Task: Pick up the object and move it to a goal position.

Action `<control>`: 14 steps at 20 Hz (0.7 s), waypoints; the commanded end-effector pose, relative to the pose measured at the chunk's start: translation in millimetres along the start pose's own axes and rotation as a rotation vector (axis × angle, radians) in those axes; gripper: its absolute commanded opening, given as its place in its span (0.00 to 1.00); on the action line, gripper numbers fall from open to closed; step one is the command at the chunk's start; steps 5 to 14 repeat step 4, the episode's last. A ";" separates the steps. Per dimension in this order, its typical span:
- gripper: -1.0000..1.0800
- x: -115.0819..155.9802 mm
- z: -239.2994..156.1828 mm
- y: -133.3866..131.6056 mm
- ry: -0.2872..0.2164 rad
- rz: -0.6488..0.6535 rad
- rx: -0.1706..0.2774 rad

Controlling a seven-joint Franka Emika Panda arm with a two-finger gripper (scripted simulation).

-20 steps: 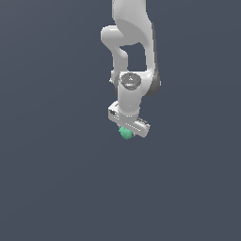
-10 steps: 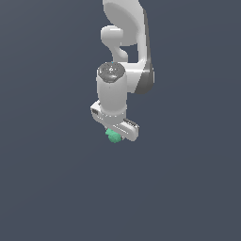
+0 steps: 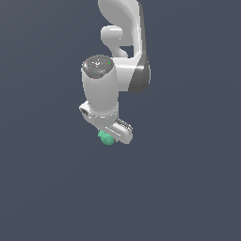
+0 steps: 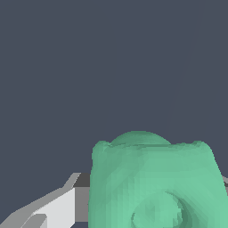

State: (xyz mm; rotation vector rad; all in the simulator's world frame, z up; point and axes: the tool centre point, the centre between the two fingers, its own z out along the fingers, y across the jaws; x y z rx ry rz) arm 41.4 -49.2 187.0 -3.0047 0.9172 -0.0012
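Gripper (image 3: 112, 137) of mine just below frame centre in the exterior view, fingers closed on the teal-green lump (image 3: 106, 138), lump bulging large in the wrist view (image 4: 156, 182), white arm (image 3: 123, 42) rising to the top edge

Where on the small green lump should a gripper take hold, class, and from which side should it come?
Across its rounded middle, coming from above. The green lump is small, roundish and bumpy, with no handle or edge to catch, so opposing pads on its widest part seem safest. The gripper already sits over it that way; in the wrist view the lump lies against a finger.
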 end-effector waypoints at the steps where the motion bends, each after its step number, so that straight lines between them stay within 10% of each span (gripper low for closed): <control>1: 0.00 3.9 -3.0 0.2 0.000 -0.001 0.000; 14: 0.00 5.3 -4.0 0.4 0.000 -0.001 0.000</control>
